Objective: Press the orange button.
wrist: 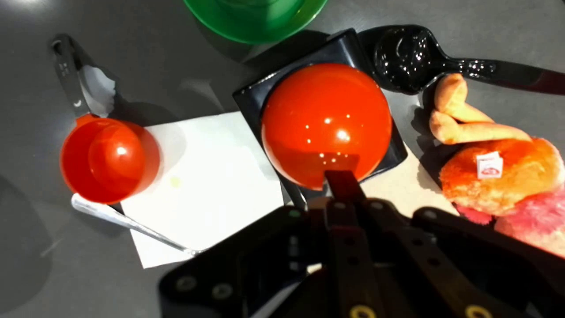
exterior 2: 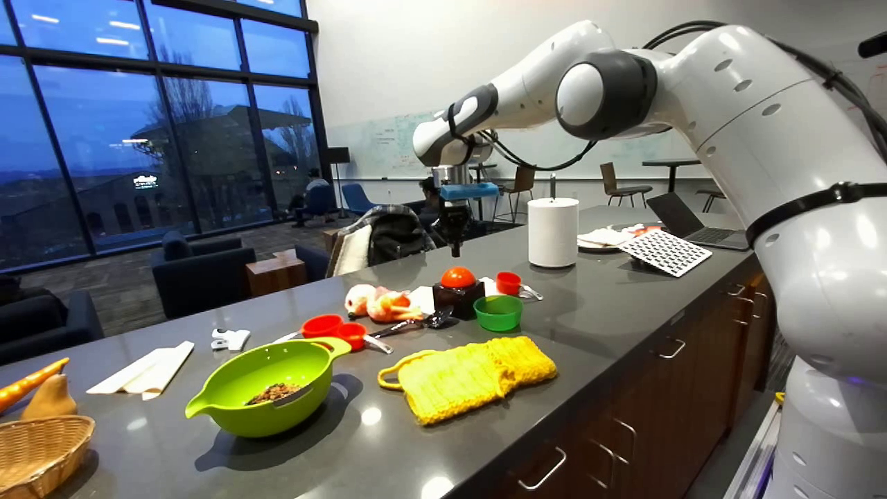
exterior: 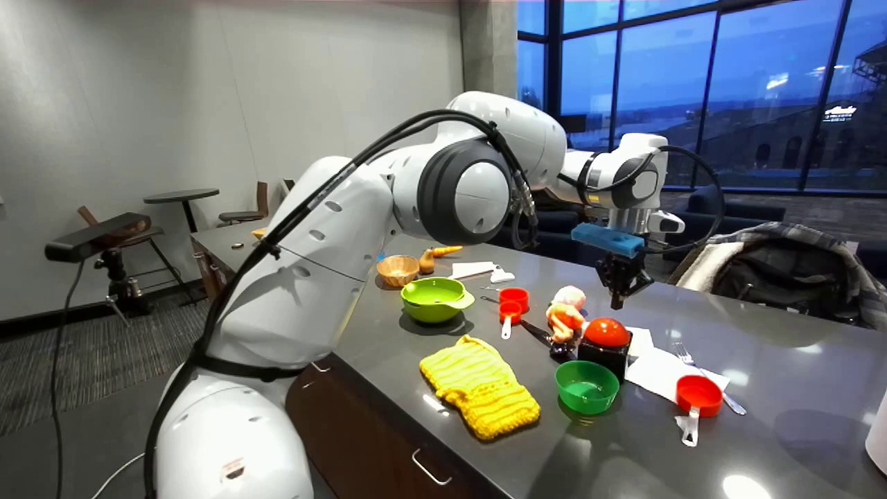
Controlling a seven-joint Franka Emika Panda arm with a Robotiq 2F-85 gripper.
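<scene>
The orange button is a large glossy red-orange dome (exterior: 607, 333) on a black square base (exterior: 604, 358). It stands on the counter and also shows in the other views (exterior 2: 458, 278) (wrist: 326, 123). My gripper (exterior: 617, 303) is shut with its fingertips together and nothing between them. It points down a little above the dome, with a gap in both exterior views (exterior 2: 456, 251). In the wrist view the fingertips (wrist: 340, 176) overlap the dome's lower edge, off its centre. The dome's top is uncovered.
A green cup (exterior: 587, 388) stands close beside the base. A plush toy (exterior: 566, 312) and a black spoon (wrist: 408, 59) lie on another side. A red measuring cup (exterior: 699, 396), a fork (exterior: 686, 355) and white paper (exterior: 665, 374) are near. A yellow knitted cloth (exterior 2: 471, 378) and a lime bowl (exterior 2: 267, 388) lie further off.
</scene>
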